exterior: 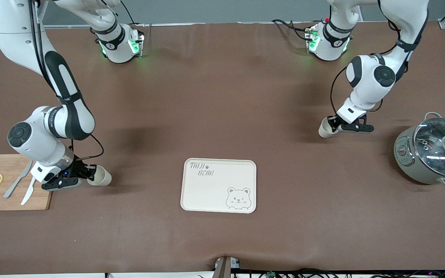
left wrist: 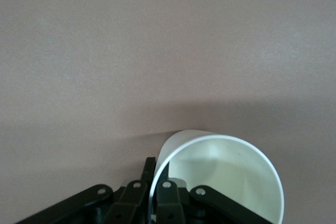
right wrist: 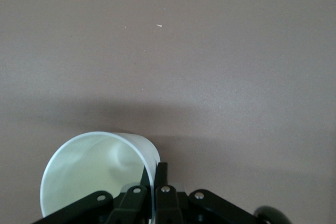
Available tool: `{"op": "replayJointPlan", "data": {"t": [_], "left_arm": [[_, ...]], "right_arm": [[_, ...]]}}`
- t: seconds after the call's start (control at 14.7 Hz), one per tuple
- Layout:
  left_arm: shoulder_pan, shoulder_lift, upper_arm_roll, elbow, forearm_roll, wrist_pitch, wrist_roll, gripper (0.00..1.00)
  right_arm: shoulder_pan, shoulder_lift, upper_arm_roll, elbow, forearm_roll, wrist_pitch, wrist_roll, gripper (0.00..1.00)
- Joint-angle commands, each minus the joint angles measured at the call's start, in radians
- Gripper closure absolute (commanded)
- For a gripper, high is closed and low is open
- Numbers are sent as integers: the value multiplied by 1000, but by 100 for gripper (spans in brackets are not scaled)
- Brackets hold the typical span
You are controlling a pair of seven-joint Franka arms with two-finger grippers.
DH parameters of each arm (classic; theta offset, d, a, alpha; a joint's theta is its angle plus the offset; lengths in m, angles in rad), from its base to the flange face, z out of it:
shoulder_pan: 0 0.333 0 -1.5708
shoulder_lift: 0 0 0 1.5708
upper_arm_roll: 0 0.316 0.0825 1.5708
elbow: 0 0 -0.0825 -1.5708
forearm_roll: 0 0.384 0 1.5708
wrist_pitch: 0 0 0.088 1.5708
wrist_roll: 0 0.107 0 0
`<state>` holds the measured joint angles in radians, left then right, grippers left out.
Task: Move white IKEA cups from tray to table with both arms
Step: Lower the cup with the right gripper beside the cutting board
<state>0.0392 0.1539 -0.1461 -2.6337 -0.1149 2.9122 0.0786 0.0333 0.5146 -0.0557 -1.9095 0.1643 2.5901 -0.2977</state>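
2 white cups (exterior: 326, 129) (exterior: 101, 176), 1 per gripper, left (exterior: 332, 124) & right (exterior: 89, 174) fingers clamped on rims; 1 tray (exterior: 219, 185) on desk (exterior: 222, 116).

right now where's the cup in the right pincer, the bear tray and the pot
cup in the right pincer (exterior: 101, 175), front view, its side wall
bear tray (exterior: 207, 193), front view, bare middle
pot (exterior: 408, 160), front view, grey outer wall

L arm (exterior: 369, 81) is folded down from its base, wrist bent low, left gripper (exterior: 335, 124) pinched on a cup wall (left wrist: 220, 174) (one finger inside, one outside). R arm (exterior: 58, 104) is reached well fwd, elbow bent, right gripper (exterior: 90, 177) likewise clamped on a cup rim (right wrist: 100, 174), held low.
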Motion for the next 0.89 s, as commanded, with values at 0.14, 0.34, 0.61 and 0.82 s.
{"op": "replayJointPlan", "data": {"t": [0.14,0.34,0.61,0.82], "left_arm": [[5,12,-3,6,-20,15,114,5],[11,12,-3,4,-22,16,156,0],[14,0,-1,4,-22,12,152,0],[14,-34,-1,4,-22,-20,125,0]], "right_arm": [[-15,24,17,-13,31,65,-32,100],[-15,32,17,-11,31,68,-34,100],[-15,32,17,-11,31,68,-32,100],[-15,33,19,-10,31,68,-32,68]]}}
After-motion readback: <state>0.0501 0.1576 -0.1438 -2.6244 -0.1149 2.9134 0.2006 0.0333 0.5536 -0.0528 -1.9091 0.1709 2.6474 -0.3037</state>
